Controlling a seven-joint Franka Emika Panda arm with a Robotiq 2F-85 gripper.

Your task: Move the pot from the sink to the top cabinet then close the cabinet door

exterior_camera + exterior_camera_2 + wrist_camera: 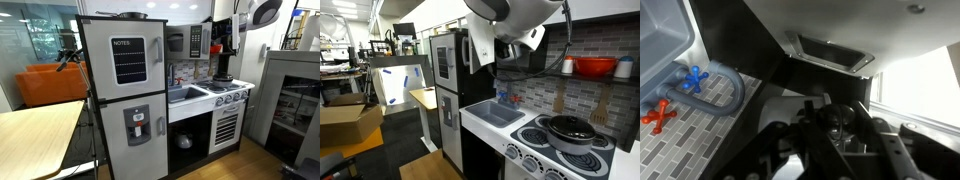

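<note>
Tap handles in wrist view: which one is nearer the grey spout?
The blue cross handle, right beside the spout; the red one sits farther off.

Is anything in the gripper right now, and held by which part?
Cannot be told. The gripper is only partly closed, and the wrist view shows a dark shape between its jaws, but too dim to name or to see the hold.
</note>
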